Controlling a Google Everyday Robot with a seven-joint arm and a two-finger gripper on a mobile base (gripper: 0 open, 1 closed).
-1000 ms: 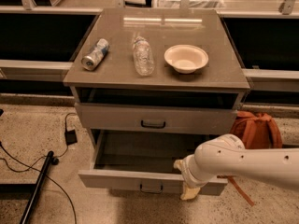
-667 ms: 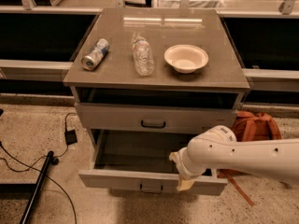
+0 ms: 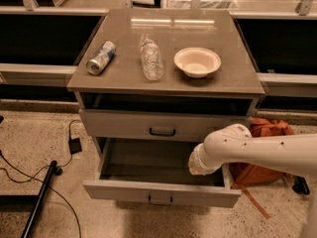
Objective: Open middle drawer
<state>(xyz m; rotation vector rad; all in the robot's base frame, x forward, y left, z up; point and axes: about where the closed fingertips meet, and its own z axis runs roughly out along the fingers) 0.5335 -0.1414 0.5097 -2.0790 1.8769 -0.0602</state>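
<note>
The middle drawer [image 3: 163, 192] stands pulled far out of the cabinet, with its bare grey inside showing and its small dark bar handle [image 3: 161, 200] centred on the low front. My white arm reaches in from the right. Its gripper [image 3: 196, 163] end hangs over the right part of the open drawer, above the drawer floor and behind the front panel. It touches neither the handle nor the front. The taller-fronted top drawer [image 3: 162, 128] above it has its own handle and sits slightly out. The lowest drawer is hidden under the open one.
On the cabinet top [image 3: 237, 73] lie a can [image 3: 100, 57], a clear plastic bottle [image 3: 151, 58] and a beige bowl [image 3: 197, 61]. An orange bag [image 3: 262, 152] sits on the floor to the right. Black cables and a dark pole [image 3: 39, 197] lie at the left.
My arm's end has moved back from the drawer's front right edge, over the drawer's inside. The drawer stays pulled out.
</note>
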